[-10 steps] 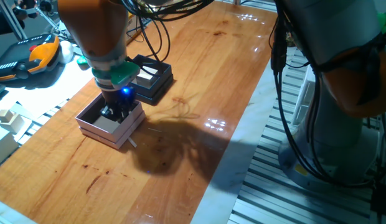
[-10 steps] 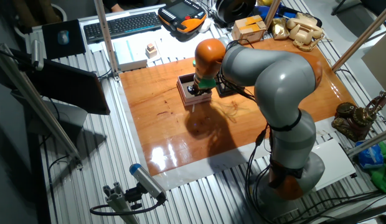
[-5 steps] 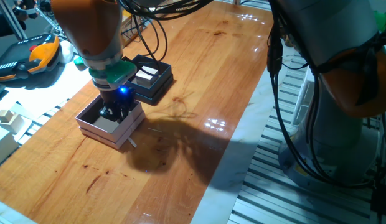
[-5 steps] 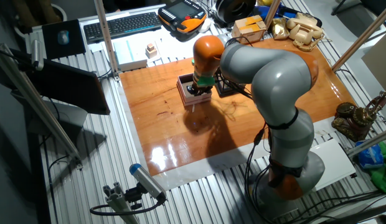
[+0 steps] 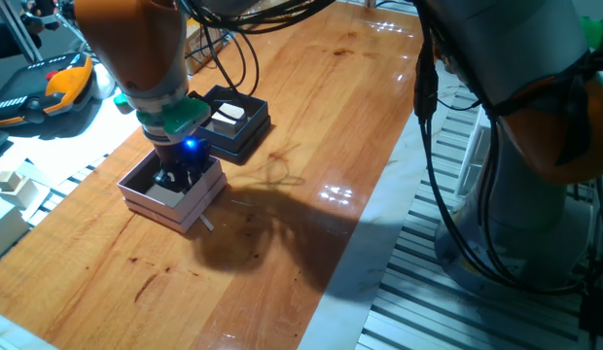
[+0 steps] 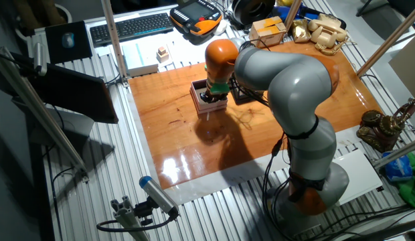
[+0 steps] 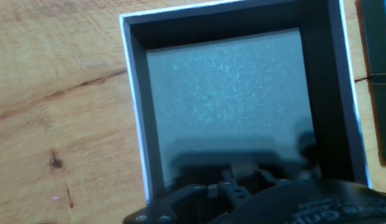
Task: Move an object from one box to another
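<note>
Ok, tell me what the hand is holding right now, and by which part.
It cannot be told. The hand is down inside the pink box, and its fingertips are shadowed or hidden in every view. No cube shows clearly between them.

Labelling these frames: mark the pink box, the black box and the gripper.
pink box (image 5: 151, 199): one fixed view, near outer wall.
black box (image 5: 245, 132): one fixed view, right side wall.
gripper (image 5: 172, 178): one fixed view, fingertips inside the pink box.
</note>
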`<state>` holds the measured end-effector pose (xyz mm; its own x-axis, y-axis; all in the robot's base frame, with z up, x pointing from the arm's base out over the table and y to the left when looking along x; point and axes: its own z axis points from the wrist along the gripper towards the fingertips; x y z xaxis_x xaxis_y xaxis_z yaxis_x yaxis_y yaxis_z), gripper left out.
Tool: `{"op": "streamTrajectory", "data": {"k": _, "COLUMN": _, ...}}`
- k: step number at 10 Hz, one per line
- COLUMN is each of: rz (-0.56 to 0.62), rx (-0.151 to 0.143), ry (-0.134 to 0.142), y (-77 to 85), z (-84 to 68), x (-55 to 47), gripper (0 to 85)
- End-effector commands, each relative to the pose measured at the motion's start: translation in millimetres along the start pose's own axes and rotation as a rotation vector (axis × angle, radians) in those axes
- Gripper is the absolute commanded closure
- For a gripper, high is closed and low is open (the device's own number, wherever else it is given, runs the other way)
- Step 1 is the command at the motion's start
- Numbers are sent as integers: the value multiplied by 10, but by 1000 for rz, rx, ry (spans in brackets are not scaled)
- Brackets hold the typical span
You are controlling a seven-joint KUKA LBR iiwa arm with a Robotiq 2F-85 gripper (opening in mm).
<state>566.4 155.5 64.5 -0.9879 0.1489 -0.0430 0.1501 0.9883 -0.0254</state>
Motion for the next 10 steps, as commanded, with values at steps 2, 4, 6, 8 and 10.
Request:
{"op": "streamTrajectory", "data": {"k": 2, "rz": 1, "rx": -8, "ry": -16, "y": -11, "z": 119, "x": 3, "gripper": 850}}
{"op": "streamTrajectory", "data": {"k": 4, "rz": -5, "rx": -17, "ry": -24, "y": -27, "z": 176, "x": -9, "gripper": 850}}
{"op": "streamTrajectory", "data": {"k": 6, "rz": -8, "rx": -12, "ry": -25, "y": 0, "z": 153, "x": -17, "gripper": 850}}
{"op": "streamTrajectory", "data": {"k": 8, "rz": -5, "rx": -17, "ry": -32, "y": 15, "z": 145, "x": -22, "gripper": 850}}
{"op": "streamTrajectory", "data": {"k": 10, "rz": 1, "rx": -19, "ry": -44, "y": 15, "z": 147, "x": -22, "gripper": 680}}
